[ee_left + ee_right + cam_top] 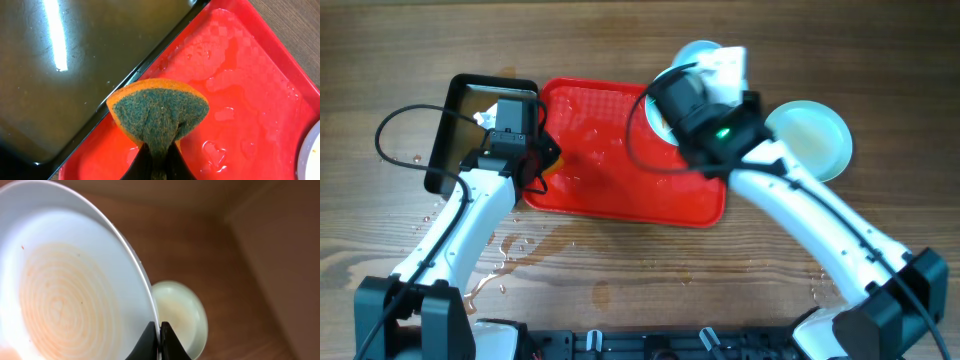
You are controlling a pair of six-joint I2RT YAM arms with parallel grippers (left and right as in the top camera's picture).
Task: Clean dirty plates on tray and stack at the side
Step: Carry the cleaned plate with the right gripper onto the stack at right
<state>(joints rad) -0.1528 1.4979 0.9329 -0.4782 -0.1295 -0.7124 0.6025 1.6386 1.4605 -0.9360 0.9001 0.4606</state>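
Left gripper (159, 161) is pinching a folded orange-and-green sponge (160, 112) right over the wet red tray (250, 75), with the black pan (60, 75) just beside it. Right gripper (157, 332) is clamped on the rim of a tilted streaky plate (65, 295), and a second plate (182, 315) sits below it.

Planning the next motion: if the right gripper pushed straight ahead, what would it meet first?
Likely the other plate lying on the table, right behind the held plate; depth is unclear.
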